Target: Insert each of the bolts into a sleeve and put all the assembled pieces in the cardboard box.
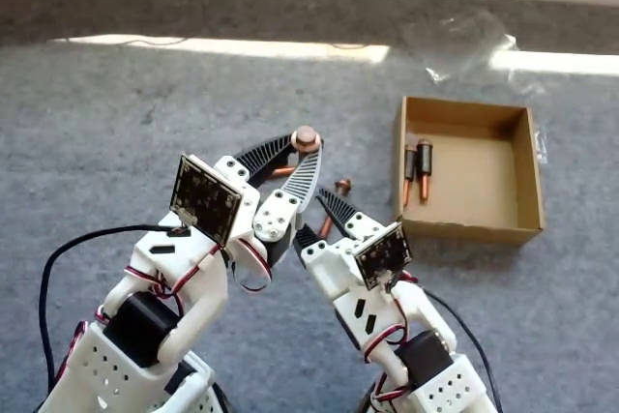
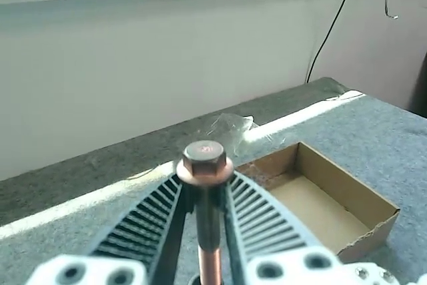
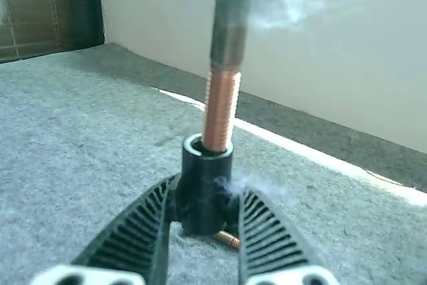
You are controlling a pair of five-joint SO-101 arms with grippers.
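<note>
Left gripper (image 2: 205,190) clamps bolt (image 2: 205,161); right gripper (image 3: 205,193) clamps sleeve (image 3: 205,165), 5 o'clock from bolt head; threaded tip in bore, axes aligned.

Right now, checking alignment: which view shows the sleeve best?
Right wrist view: the sleeve sits in the right end effector, bolt entering its mouth. High view: cannot make it out; left wrist view: the bolt's head.

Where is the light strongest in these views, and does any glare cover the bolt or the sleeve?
High view: a sunlit strip across the grey cover's far side is washed out. Left wrist view: that strip runs behind the cardboard box; no glare on the bolt in the left hand. Right wrist view: whitish haze partly veils the sleeve in the right hand.
</note>
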